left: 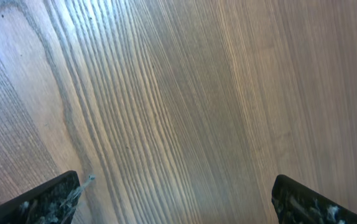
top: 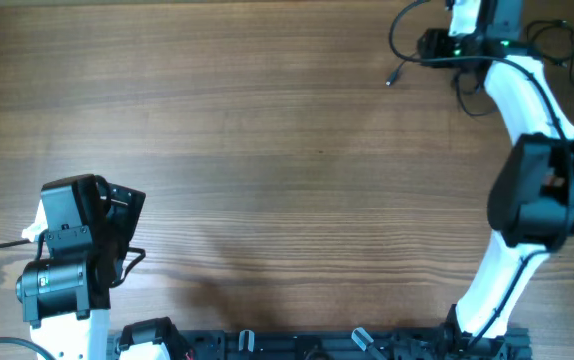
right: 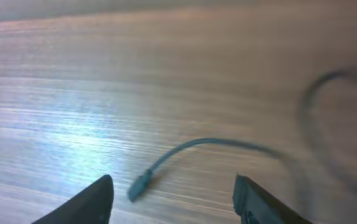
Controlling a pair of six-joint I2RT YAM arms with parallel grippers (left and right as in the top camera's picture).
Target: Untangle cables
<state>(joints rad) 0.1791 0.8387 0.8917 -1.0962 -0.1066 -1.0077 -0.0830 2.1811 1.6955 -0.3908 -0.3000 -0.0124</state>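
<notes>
Cables [right: 209, 142] lie in thin dark loops at the upper right of the overhead frame, around and beside the right gripper [right: 172, 186]. Its jaws stand partly apart and grasp nothing. One blurred cord curves over the wood ahead of them, and its small plug [right: 140, 185] lies flat near the left finger. The left gripper [left: 178, 202], at the lower left overhead, is spread wide above the table [left: 178, 93] and holds nothing.

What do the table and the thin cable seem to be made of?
The table: probably wood or wood-look laminate, smooth, slightly glossy; grain lines and soft glare show. The cable: likely plastic or rubber sheath, dark, matte; it bends in loose curves, though the view is blurred.
</notes>
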